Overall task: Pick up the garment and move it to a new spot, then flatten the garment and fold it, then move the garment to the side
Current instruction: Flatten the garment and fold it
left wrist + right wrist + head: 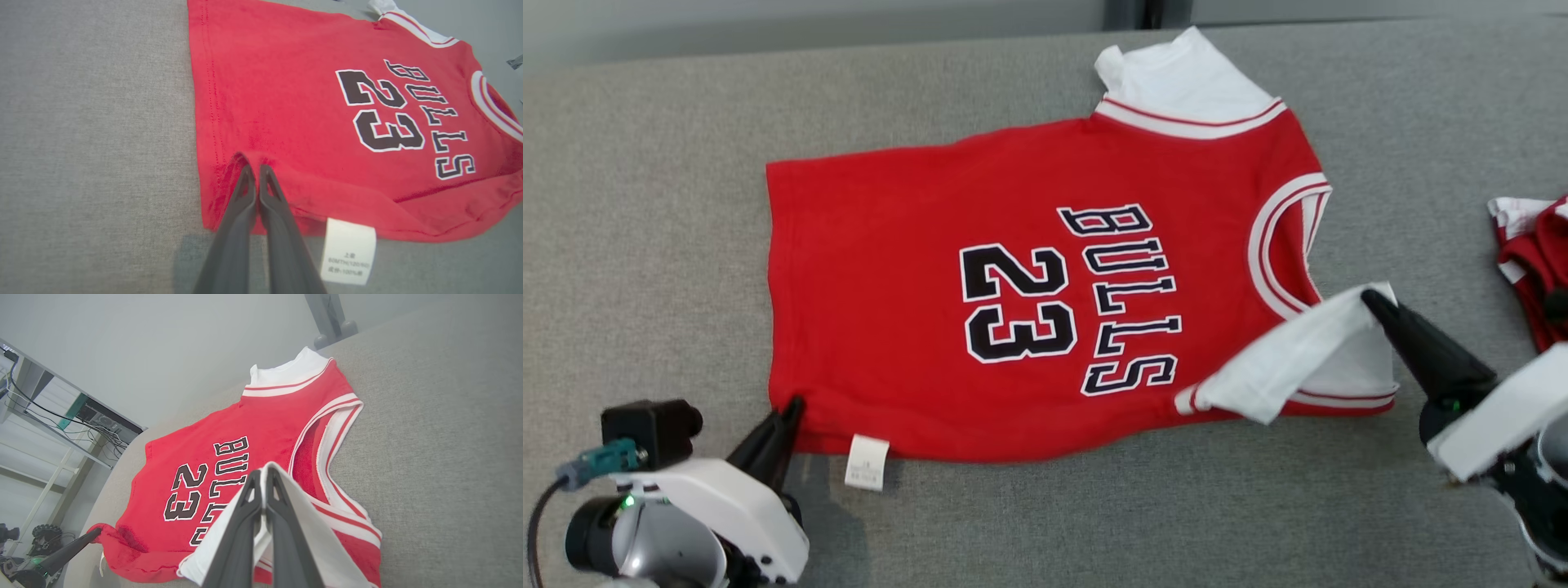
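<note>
The garment [1029,286] is a red jersey with white sleeves, printed "BULLS 23", spread on the grey cushion [645,245]. My left gripper [792,406] is shut on the jersey's near hem corner; in the left wrist view the fingers [255,171] pinch a small raised fold of red cloth [286,122]. My right gripper [1372,298] is shut on the white near sleeve [1290,351], which is lifted and draped over the fingers. The right wrist view shows that white cloth [298,506] clamped between the fingers, with the jersey [261,428] beyond.
A second red and white garment [1531,261] lies bunched at the right edge of the cushion. A white care label [866,463] hangs from the jersey's near hem. Shelving with cables [61,416] stands beyond the cushion's left end.
</note>
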### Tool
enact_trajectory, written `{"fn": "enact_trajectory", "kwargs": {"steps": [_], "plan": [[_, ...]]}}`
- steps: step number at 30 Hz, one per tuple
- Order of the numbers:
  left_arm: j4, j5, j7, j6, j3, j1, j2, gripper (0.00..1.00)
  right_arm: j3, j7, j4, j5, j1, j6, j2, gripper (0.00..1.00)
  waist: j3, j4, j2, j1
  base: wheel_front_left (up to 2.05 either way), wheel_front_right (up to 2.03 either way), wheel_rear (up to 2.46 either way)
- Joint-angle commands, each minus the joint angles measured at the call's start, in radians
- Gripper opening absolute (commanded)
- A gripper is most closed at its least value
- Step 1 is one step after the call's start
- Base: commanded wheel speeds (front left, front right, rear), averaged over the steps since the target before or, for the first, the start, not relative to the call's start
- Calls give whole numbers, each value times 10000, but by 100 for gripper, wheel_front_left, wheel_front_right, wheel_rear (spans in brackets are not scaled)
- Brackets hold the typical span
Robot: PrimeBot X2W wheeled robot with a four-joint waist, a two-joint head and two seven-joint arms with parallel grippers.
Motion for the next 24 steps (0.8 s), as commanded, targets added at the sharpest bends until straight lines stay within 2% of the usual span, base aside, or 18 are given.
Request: {"fn": "enact_trajectory", "kwargs": {"steps": [1,7,16,18,19,20,21,22,23,24], "plan": [[87,-38,-82,-66,54,-302,43,0,79,36,181,59,-322,5,-147,0,441,127,0,0,0,0,0],[833,-277,-403,-286,233,-1305,-27,0,806,-271,1854,475,-2366,5,-574,0,1073,242,0,0,0,0,0],[1612,-440,-867,-410,292,-2068,-270,0,1527,-1088,3631,1313,-4073,5,-814,0,1548,417,0,0,0,0,0],[1730,-483,-1050,-429,307,-2163,-361,49,1661,-1350,3905,1510,-4263,5,-884,0,1582,458,0,0,0,0,0],[1786,-509,-1149,-467,304,-2212,-421,100,1738,-1472,4028,1636,-4347,5,-877,0,1593,469,0,0,0,0,0],[1845,-537,-1227,-490,306,-2247,-470,100,1834,-1565,4126,1711,-4391,5,-892,19,1597,476,0,0,0,0,0],[1899,-535,-1281,-505,292,-2241,-486,100,1939,-1668,4209,1763,-4434,5,-936,45,1591,478,0,0,0,0,0],[1941,-536,-1343,-519,272,-2238,-518,100,2064,-1755,4293,1840,-4476,5,-977,80,1593,473,0,0,0,0,0],[1984,-560,-1423,-528,277,-2235,-565,100,2173,-1851,4356,1900,-4501,5,-1009,100,1586,468,0,0,0,0,0],[2003,-573,-1501,-522,294,-2227,-597,100,2282,-1943,4398,1947,-4509,5,-1059,100,1582,464,0,0,0,0,0]]}}
